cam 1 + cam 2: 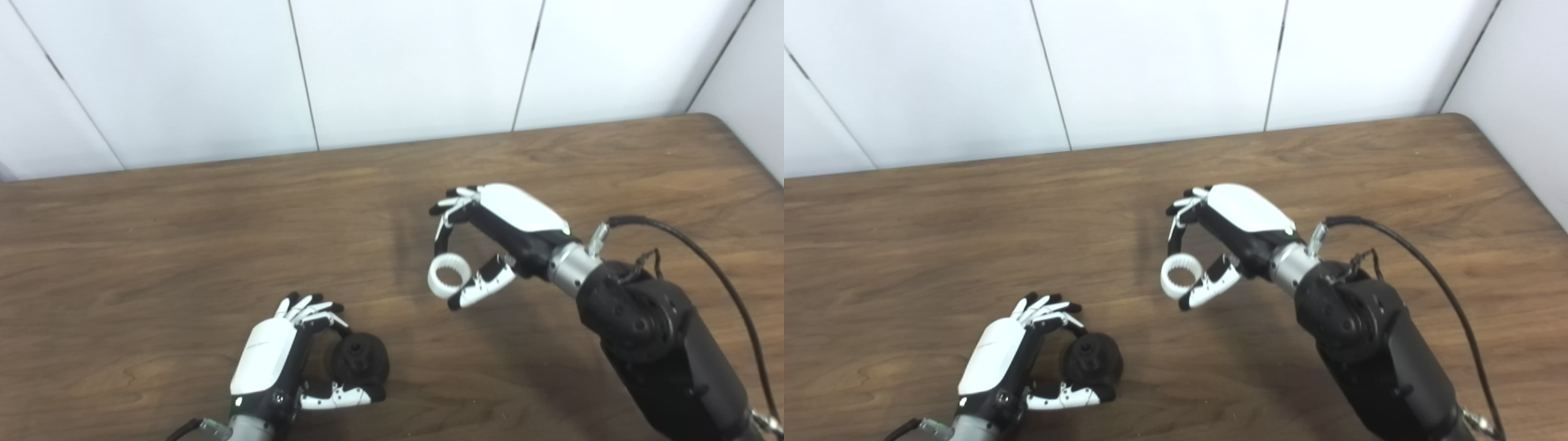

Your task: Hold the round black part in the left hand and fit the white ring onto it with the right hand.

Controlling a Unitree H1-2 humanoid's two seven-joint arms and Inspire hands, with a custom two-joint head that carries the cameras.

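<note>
While my left hand (278, 361) curls at the near left of the wooden table (184, 245), its fingers (309, 311) and thumb are closed around the round black part (360, 361), which sits low over the tabletop with its hubbed face turned toward me. My right hand (502, 229) is narrowed to a pinch, fingers above and thumb (484, 285) below, holding the white ring (449, 274) up over the middle of the table. The ring is ribbed inside, shows its open hole, and hangs well apart from the black part, farther and to its right.
</note>
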